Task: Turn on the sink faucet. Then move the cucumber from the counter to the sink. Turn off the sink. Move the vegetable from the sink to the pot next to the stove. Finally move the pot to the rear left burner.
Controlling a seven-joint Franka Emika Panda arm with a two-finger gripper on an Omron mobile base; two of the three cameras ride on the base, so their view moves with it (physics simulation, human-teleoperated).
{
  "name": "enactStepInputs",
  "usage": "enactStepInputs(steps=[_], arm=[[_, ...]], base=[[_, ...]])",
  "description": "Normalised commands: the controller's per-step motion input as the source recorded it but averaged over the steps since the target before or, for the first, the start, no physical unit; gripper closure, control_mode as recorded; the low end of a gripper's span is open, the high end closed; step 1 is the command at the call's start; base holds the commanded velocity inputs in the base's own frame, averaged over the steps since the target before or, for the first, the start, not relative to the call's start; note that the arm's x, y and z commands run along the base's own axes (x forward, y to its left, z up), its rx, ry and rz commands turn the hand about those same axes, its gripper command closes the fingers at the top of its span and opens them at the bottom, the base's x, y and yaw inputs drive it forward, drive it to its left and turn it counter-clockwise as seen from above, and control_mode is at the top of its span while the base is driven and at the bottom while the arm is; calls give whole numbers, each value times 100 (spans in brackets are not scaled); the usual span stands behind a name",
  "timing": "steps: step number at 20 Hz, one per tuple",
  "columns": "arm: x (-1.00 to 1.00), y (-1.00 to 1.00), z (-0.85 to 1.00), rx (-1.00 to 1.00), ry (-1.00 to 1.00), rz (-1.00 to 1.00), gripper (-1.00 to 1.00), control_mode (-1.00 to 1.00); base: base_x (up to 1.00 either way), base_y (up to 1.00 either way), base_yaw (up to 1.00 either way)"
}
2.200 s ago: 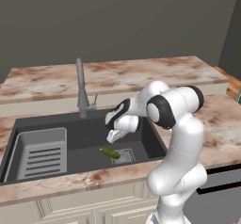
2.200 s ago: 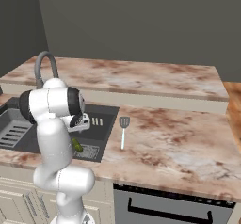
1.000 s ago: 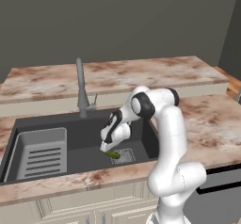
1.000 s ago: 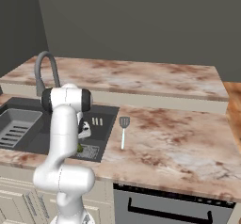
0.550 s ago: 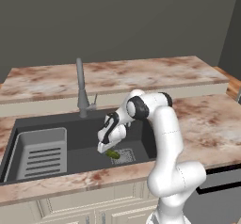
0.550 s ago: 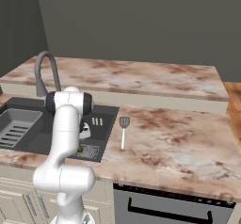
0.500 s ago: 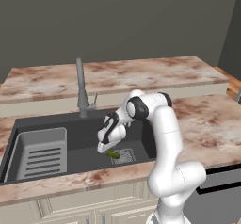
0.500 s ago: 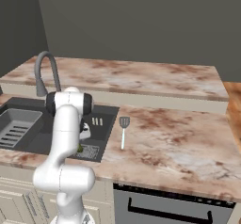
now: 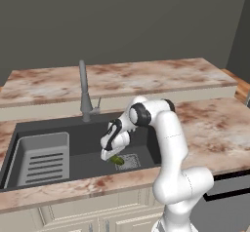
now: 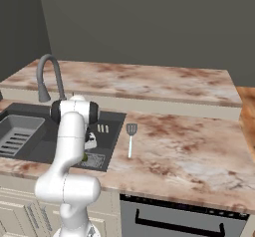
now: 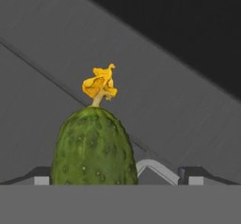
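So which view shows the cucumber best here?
The hand view: the cucumber looms large between the gripper's tips, yellow flower end visible. Left base view shows a small green piece under the gripper; right base view, a sliver.

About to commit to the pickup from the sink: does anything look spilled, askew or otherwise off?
Nothing stands out. The cucumber lies on the sink floor beside the drain grate, with the open gripper right over it. The faucet stands upright, no water visible. The spatula lies flat on the counter.
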Motion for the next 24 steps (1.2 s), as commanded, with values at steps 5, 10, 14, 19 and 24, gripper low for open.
enactStepInputs(steps=[5,10,14,19,24], arm=[[0,0,-31,0,0,0,-100,-100],[0,0,-41,0,-1,0,100,-100],[-2,0,-50,0,-5,0,100,-100],[-2,0,-29,0,-1,0,100,-100],[0,1,-6,0,0,0,100,-100]], base=[[0,0,0],[0,0,0],[0,0,0],[0,0,0],[0,0,0]])
